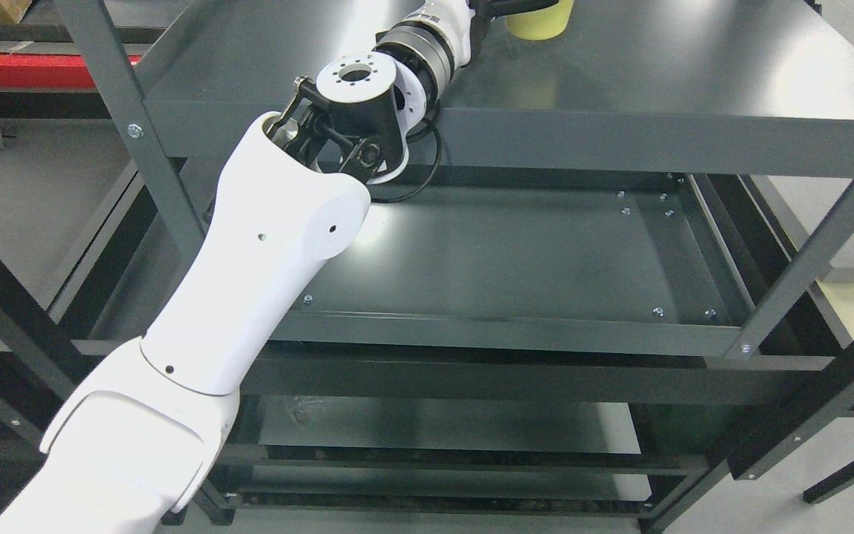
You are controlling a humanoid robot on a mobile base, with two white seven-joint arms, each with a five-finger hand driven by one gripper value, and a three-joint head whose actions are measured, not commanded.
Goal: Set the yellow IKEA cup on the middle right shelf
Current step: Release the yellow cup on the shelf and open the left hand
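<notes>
While most of it gets cropped by the top edge, the yellow cup sits on the upper dark grey shelf, toward the far side, roughly mid-width. Only its lower part shows. Just left of it the left hand reaches the frame edge, dark bits right beside or touching the cup, but honestly can't tell whether the fingers are wrapped around it or loose. Its white arm comes up from the lower left, over the shelf's near lip, black wrist joint bent at the edge. Below sits another shelf, bare metal with small bolts.
</notes>
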